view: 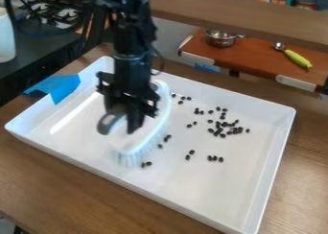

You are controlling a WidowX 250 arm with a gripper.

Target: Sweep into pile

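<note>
The black gripper [133, 122] hangs down over the left half of the white tray [211, 199], right at the handle of a white brush. The brush [137, 141] stands on the tray floor with its pale bristles down, lying lengthwise from the back toward the front; the gripper covers part of it. Dark beans [224, 129] are scattered to the right of the brush, with the densest cluster right of the tray's middle. Several loose ones lie near the bristles, at the back edge and toward the front.
Blue tape [63, 87] is on the tray's left rim. Behind the tray, a brown shelf [256, 55] holds a metal pot [220, 37] and a green-handled scoop [297, 58]. A black stove [57, 17] and a white container [6, 36] are at the upper left.
</note>
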